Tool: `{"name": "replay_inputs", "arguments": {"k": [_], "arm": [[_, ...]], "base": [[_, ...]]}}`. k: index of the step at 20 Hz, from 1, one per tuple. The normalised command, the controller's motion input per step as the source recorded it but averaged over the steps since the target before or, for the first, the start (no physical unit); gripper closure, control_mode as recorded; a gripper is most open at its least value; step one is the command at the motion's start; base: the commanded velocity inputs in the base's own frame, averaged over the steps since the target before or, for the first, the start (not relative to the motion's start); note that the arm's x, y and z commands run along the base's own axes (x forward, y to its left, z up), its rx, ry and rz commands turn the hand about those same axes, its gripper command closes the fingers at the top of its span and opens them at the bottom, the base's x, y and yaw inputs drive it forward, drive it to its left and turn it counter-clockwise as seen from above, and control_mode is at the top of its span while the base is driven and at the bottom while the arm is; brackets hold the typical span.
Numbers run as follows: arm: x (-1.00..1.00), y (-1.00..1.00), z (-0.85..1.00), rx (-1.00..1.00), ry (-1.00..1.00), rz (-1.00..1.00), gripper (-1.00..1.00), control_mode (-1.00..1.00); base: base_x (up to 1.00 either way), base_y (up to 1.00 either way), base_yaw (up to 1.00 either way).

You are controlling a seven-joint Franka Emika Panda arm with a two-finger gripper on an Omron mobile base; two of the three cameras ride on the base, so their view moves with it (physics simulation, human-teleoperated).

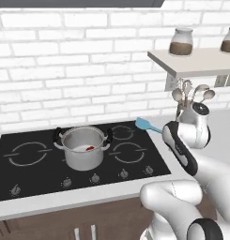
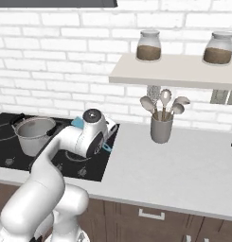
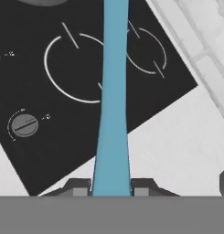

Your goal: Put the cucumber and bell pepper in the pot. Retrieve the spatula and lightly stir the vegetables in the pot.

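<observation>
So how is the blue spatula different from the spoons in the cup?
The spatula is light blue with a flat blade; the spoons are grey with rounded heads. The spatula is clamped between the gripper fingers above the stove, while the spoons stand upright in the grey cup on the counter. Both are slim-handled kitchen tools.

Bare cooktop [image 1: 36, 168] around the pot [image 1: 83, 147], utensil holder [image 2: 161, 127] well aside

Light blue spatula [image 3: 114, 91]; black cooktop [image 1: 36, 173] with white ring marks; brushed-steel pot [image 1: 83, 154], black handles; red bell pepper [image 1: 90, 148] inside.
</observation>
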Motion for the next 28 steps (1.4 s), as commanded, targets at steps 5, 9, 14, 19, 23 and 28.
{"name": "replay_inputs", "arguments": {"k": [5,9,14,19,23,28], "arm": [[0.07,0.31,0.26,0.0,0.0,0.07,1.0,-1.0],[0.14,0.44,0.47,0.0,-0.01,0.08,1.0,-1.0],[0.16,0.42,0.39,0.0,-0.02,0.03,1.0,-1.0],[0.14,0.52,0.25,-0.07,-0.05,0.06,1.0,-1.0],[0.2,0.6,0.32,-0.24,-0.08,0.13,1.0,-1.0],[0.11,0.39,0.45,-0.28,-0.05,0.21,1.0,-1.0]], "base": [[0.0,0.0,0.0],[0.0,0.0,0.0],[0.0,0.0,0.0],[0.0,0.0,0.0],[0.0,0.0,0.0],[0.0,0.0,0.0]]}}
